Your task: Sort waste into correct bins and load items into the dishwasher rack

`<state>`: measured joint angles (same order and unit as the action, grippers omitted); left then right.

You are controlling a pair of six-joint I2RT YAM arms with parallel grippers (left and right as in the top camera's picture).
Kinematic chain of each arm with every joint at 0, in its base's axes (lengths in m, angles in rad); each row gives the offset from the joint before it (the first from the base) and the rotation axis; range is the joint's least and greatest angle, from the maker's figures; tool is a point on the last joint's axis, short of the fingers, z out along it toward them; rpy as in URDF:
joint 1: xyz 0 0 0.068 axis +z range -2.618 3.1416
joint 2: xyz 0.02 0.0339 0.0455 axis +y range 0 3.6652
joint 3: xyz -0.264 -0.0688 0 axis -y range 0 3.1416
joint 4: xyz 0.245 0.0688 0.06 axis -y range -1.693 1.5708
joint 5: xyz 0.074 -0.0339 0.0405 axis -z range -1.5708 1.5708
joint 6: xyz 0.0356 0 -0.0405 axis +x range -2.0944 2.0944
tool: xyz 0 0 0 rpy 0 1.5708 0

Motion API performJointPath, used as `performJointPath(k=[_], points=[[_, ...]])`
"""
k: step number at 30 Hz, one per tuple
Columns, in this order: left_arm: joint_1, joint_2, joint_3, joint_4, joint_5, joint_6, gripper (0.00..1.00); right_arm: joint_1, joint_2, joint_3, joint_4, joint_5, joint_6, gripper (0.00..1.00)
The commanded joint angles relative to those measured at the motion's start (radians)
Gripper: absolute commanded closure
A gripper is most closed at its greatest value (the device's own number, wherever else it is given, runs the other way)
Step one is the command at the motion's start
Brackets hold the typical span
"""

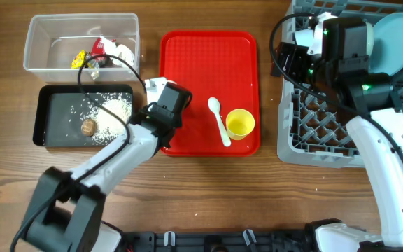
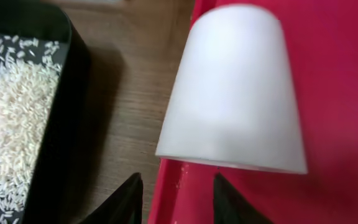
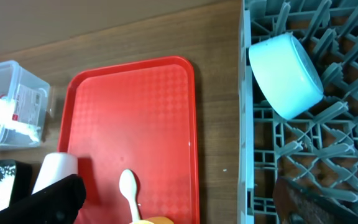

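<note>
Cup lies on its side at the tray's left edge, just ahead of your left gripper, its fingers spread, probably to straddle it. Overhead, the arm hides most of it; the left wrist shows it whole. Your right gripper hangs over the rack; it is spread wide.

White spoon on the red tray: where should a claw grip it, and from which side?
Its handle just behind the bowl, from straight above, with the claw straddling the handle. The white spoon lies flat on the red tray, so only the thin handle offers opposing sides, and the yellow cup crowds its lower end.
</note>
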<state>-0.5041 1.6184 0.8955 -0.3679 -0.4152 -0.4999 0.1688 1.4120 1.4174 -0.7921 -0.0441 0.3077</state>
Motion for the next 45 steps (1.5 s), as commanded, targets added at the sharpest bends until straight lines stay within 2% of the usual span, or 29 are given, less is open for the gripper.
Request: performJointPath(k=[1,8,11,12,14,15,16,18,19,21,23,26,29,32,33,35,36,38,40,45], points=[[-0.003,0.043,0.000,-0.021,-0.021,-0.034,0.68,0.002,0.026,0.014,-0.005,-0.003,-0.019,0.00],[-0.003,0.052,0.000,0.154,-0.057,-0.028,0.66,0.002,0.033,0.014,-0.006,-0.003,-0.019,0.00],[-0.002,0.051,0.001,0.179,-0.080,-0.009,0.66,0.002,0.033,0.014,-0.006,-0.003,-0.020,0.00],[-0.005,0.040,0.003,0.169,-0.076,-0.005,0.62,0.002,0.033,0.014,-0.008,-0.003,-0.020,0.00],[-0.008,-0.042,0.024,0.108,0.056,-0.023,0.58,0.002,0.033,0.014,-0.013,-0.003,-0.022,0.00],[-0.006,-0.120,0.044,0.078,0.169,-0.119,0.58,0.002,0.033,0.014,-0.013,-0.003,-0.036,0.00],[0.004,-0.182,0.044,0.075,0.251,-0.206,0.63,0.002,0.033,0.014,-0.014,-0.003,-0.043,0.00],[0.050,-0.224,0.042,0.019,0.341,-0.464,0.73,0.002,0.033,0.014,-0.018,-0.003,-0.043,0.00],[0.082,-0.209,0.027,0.013,0.421,-0.571,0.73,0.002,0.033,0.014,-0.016,-0.003,-0.043,0.00],[0.117,-0.136,0.004,0.074,0.507,-0.699,0.70,0.002,0.033,0.014,-0.017,-0.003,-0.043,0.00],[0.131,-0.031,0.004,0.175,0.555,-0.765,0.66,0.002,0.033,0.014,-0.028,-0.003,-0.046,0.00],[0.142,0.062,0.004,0.322,0.564,-0.773,0.61,0.002,0.033,0.014,-0.047,-0.002,-0.073,0.00],[0.147,0.074,0.004,0.316,0.540,-0.772,0.57,0.002,0.033,0.014,-0.065,-0.002,-0.089,0.00],[0.156,0.047,0.005,0.331,0.595,-0.752,0.57,0.002,0.033,0.014,-0.062,-0.002,-0.090,0.00],[0.156,0.011,0.006,0.343,0.622,-0.691,0.57,0.002,0.033,0.014,-0.062,-0.002,-0.091,0.00],[0.156,-0.072,0.006,0.324,0.613,-0.578,0.54,0.002,0.033,0.014,-0.062,-0.002,-0.091,0.00],[0.156,-0.129,0.006,0.267,0.542,-0.546,0.51,0.002,0.033,0.014,-0.062,-0.002,-0.091,0.00],[0.156,-0.160,0.006,0.146,0.407,-0.547,0.48,0.002,0.033,0.014,-0.062,-0.002,-0.091,0.00],[0.155,-0.128,0.006,0.060,0.390,-0.545,0.49,0.002,0.033,0.014,-0.061,-0.003,-0.091,0.00],[0.155,0.015,0.006,0.137,0.391,-0.531,0.51,0.002,0.033,0.014,-0.062,-0.029,-0.090,0.00]])
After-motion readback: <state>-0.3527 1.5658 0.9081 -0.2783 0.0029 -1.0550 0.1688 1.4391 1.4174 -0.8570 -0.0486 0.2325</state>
